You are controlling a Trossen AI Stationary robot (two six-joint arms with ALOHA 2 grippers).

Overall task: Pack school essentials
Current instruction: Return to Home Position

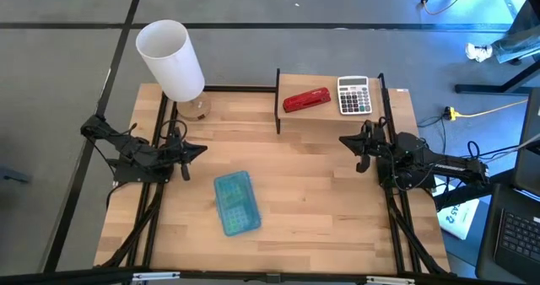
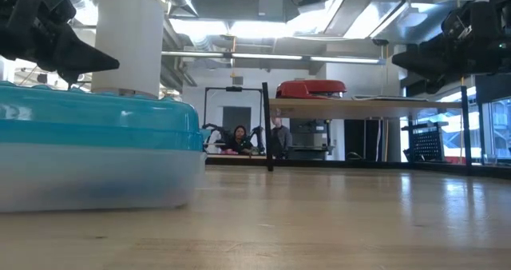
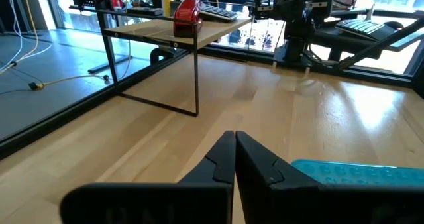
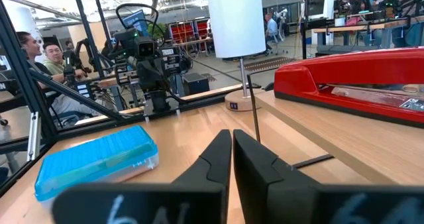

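— Where's the blue box?
— Lying on the table between the two arms, lid down (what's inside I can't make out).
— And the arms?
— The left gripper and right gripper hang near opposite table edges, fingers pressed together, gripping nothing.

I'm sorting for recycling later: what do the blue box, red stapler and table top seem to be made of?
Blue box: probably plastic, translucent; its lower walls look cloudy and see-through.
Red stapler: glossy red shell with sharp highlights, painted metal or hard plastic, cannot tell which.
Table top: wood, pale jointed strips with visible grain, satin sheen.
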